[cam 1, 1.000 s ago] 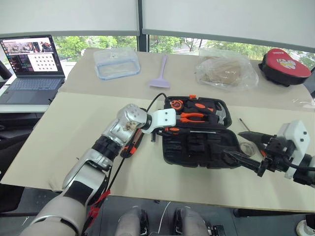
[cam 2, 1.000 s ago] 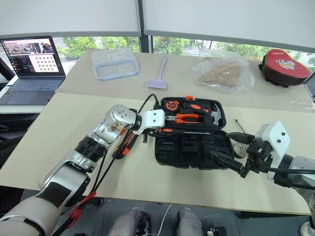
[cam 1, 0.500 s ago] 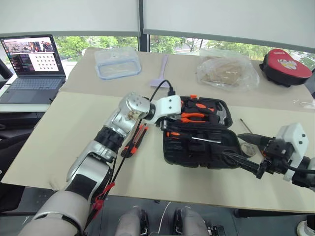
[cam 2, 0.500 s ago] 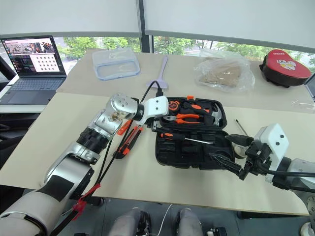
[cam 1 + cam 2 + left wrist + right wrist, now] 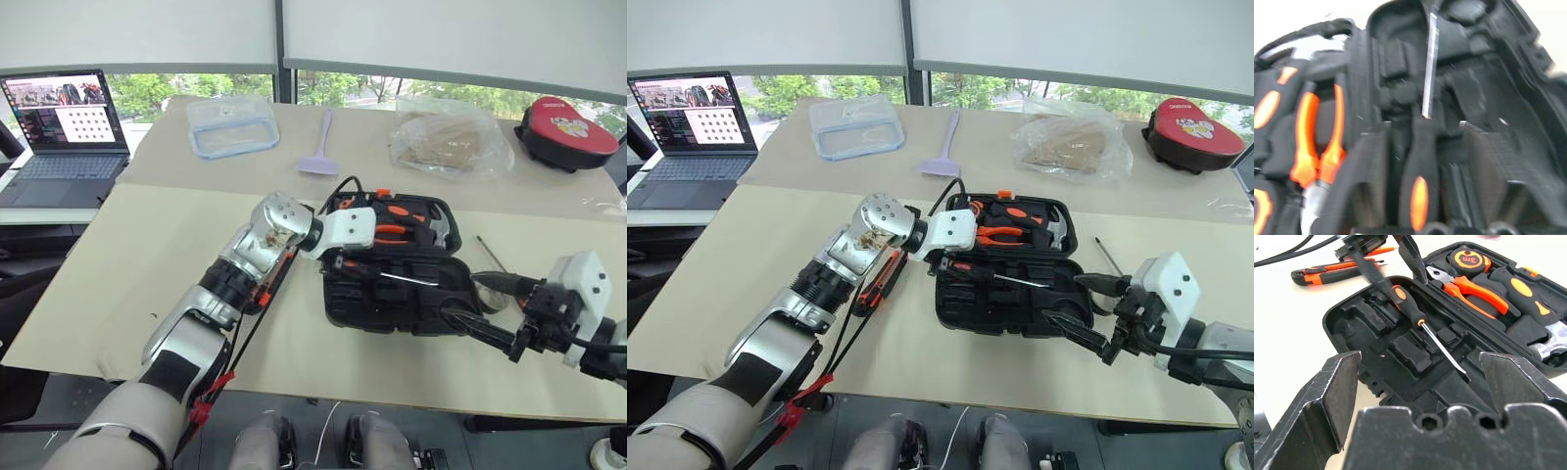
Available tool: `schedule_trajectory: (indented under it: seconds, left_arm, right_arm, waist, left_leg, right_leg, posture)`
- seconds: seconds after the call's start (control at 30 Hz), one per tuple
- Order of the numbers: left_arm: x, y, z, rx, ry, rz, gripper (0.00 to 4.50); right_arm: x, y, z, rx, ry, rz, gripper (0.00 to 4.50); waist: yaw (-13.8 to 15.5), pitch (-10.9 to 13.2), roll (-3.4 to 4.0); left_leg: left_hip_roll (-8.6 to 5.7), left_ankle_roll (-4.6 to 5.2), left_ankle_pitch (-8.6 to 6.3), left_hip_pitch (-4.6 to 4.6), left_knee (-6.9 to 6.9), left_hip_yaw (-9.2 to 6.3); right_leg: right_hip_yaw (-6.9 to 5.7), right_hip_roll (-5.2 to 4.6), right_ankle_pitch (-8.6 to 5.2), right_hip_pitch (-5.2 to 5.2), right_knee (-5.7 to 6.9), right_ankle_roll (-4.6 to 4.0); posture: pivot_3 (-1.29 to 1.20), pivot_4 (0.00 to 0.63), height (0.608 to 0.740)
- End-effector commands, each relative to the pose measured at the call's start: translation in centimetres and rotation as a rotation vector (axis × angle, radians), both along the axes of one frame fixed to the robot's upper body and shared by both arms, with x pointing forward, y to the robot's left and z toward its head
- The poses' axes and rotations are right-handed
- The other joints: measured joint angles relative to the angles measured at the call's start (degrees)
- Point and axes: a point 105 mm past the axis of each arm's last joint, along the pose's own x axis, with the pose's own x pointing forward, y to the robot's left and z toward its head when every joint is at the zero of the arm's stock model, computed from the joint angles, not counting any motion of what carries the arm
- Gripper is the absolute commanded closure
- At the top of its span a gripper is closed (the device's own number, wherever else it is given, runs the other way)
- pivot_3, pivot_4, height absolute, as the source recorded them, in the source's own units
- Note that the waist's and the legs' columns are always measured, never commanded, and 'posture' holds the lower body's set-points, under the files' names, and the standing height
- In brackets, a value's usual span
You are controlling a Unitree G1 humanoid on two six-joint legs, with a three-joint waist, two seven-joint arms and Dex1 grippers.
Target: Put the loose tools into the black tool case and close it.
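The black tool case (image 5: 397, 269) lies open on the tan table (image 5: 127, 264), its far half holding orange-handled pliers (image 5: 1476, 289), a tape measure (image 5: 1467, 258) and a hammer (image 5: 1547, 345); a black-and-orange screwdriver (image 5: 1420, 323) rests loose across the moulded slots of the near half, its shaft pointing toward the right gripper. The left gripper (image 5: 1393, 259) hangs just above the handle end of that screwdriver with its fingers (image 5: 1364, 186) spread apart and the handle between them. The right gripper (image 5: 480, 308) waits at the case's right end, near its near corner, jaws spread wide and empty. A black-and-orange utility knife (image 5: 1330, 271) lies on the table left of the case, partly under the left arm; a slim screwdriver (image 5: 490, 253) and a small tape roll (image 5: 493, 294) lie to the right of the case, near the right gripper. Farther back on the table are a lilac spatula (image 5: 320, 147), a clear lidded box (image 5: 233, 124), a plastic bag (image 5: 451, 137) and a red-lidded round case (image 5: 566, 127); a laptop (image 5: 61, 132) stands at the far left.
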Motion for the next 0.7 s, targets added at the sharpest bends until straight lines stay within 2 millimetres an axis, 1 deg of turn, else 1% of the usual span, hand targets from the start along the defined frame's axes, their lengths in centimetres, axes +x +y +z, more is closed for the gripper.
schedule_trajectory:
  seconds: [0.03, 0.07, 0.23, 0.27, 0.3, 0.33, 0.47, 0.5, 0.57, 0.6, 0.7]
  left_arm:
    - [0.2, -0.2, -0.6, 0.044, -0.047, -0.031, 0.28]
    - [0.4, -0.3, -0.7, 0.052, -0.053, -0.026, 0.07]
    - [1.2, -1.0, -1.0, 0.038, -0.038, 0.013, 0.07]
    - [1.4, -1.1, -1.0, 0.034, -0.032, 0.025, 0.62]
    - [1.5, -1.2, -1.1, 0.034, -0.024, 0.031, 0.82]
    - [1.5, -1.2, -1.1, 0.034, -0.019, 0.032, 1.14]
    - [1.5, -1.2, -1.2, 0.038, 0.013, 0.035, 2.73]
    - [1.5, -1.2, -1.3, 0.043, 0.015, 0.031, 3.04]
    - [1.3, -1.1, -1.4, 0.053, 0.019, 0.021, 3.8]
    - [1.3, -1.1, -1.4, 0.055, 0.021, 0.019, 4.02]
    - [1.4, -1.4, -0.6, 0.019, 0.056, 0.044, 4.02]
  right_arm:
    - [-0.3, 0.2, 1.2, -0.001, -0.057, -0.004, 0.0]
    - [-0.3, 0.2, 1.2, -0.001, -0.058, -0.004, 0.0]
    - [-0.4, 0.4, 1.1, 0.005, -0.058, -0.007, 0.0]
    - [-0.4, 0.5, 1.1, 0.007, -0.057, -0.007, 0.0]
    - [-0.5, 0.5, 1.1, 0.008, -0.056, -0.008, 0.0]
    - [-0.5, 0.5, 1.0, 0.009, -0.055, -0.008, 0.0]
    - [-0.6, 0.6, 1.0, 0.013, -0.054, -0.012, 0.0]
    - [-0.6, 0.6, 1.0, 0.014, -0.054, -0.013, 0.0]
    - [-0.6, 0.6, 1.0, 0.016, -0.055, -0.015, 0.0]
    - [-0.6, 0.5, 1.1, 0.016, -0.056, -0.015, 0.0]
    - [-0.5, 0.5, 1.2, 0.017, -0.06, -0.018, 0.0]
  waist:
    - [0.06, 0.0, 0.0]
    - [0.06, 0.0, 0.0]
    - [0.17, 0.0, 0.0]
    - [0.23, 0.0, 0.0]
    - [0.2, 0.0, 0.0]
    - [0.14, 0.0, 0.0]
    - [-0.05, 0.0, 0.0]
    - [-0.05, 0.0, -0.01]
    - [0.0, 0.0, 0.0]
    - [-0.02, 0.0, 0.0]
    - [-0.03, 0.0, 0.0]
  left_leg:
    - [0.0, 0.0, 0.0, 0.0, 0.01, 0.0]
    - [0.0, 0.0, 0.0, 0.0, 0.01, 0.0]
    - [0.0, 0.03, -0.02, -0.02, 0.04, -0.02]
    - [0.0, 0.03, -0.02, -0.02, 0.05, -0.02]
    - [0.0, 0.05, -0.03, -0.05, 0.09, -0.04]
    - [0.0, 0.08, -0.04, -0.05, 0.1, -0.04]
    - [0.01, 0.08, -0.05, -0.06, 0.09, -0.04]
    - [0.01, 0.09, -0.05, -0.07, 0.09, -0.04]
    - [0.01, 0.09, -0.05, -0.06, 0.1, -0.05]
    - [0.01, 0.09, -0.05, -0.06, 0.1, -0.06]
    - [0.01, 0.1, -0.06, -0.07, 0.1, -0.06]
  right_leg:
    - [0.0, 0.0, 0.0, 0.0, 0.0, 0.0]
    - [0.0, 0.0, 0.0, 0.0, 0.0, 0.0]
    - [-0.01, -0.01, 0.0, 0.01, 0.0, 0.0]
    - [-0.01, -0.01, 0.0, 0.0, 0.0, 0.0]
    - [-0.01, -0.01, 0.0, 0.0, 0.0, 0.0]
    - [0.0, -0.01, 0.0, 0.0, 0.0, 0.0]
    - [0.0, 0.0, 0.0, -0.02, 0.0, 0.0]
    - [-0.01, -0.01, 0.01, -0.02, 0.0, 0.0]
    - [-0.01, -0.01, 0.01, -0.01, 0.0, 0.0]
    - [-0.01, -0.02, 0.01, -0.01, 0.0, 0.0]
    - [0.0, -0.01, 0.01, -0.01, 0.0, 0.0]
  posture:
    - [0.0, 0.15, 0.731]
    - [0.0, 0.15, 0.731]
    - [0.0, 0.15, 0.731]
    - [0.0, 0.15, 0.731]
    - [0.0, 0.15, 0.731]
    - [0.0, 0.15, 0.731]
    - [0.0, 0.15, 0.731]
    - [0.0, 0.15, 0.731]
    - [0.0, 0.15, 0.731]
    - [0.0, 0.15, 0.731]
    - [0.0, 0.15, 0.731]
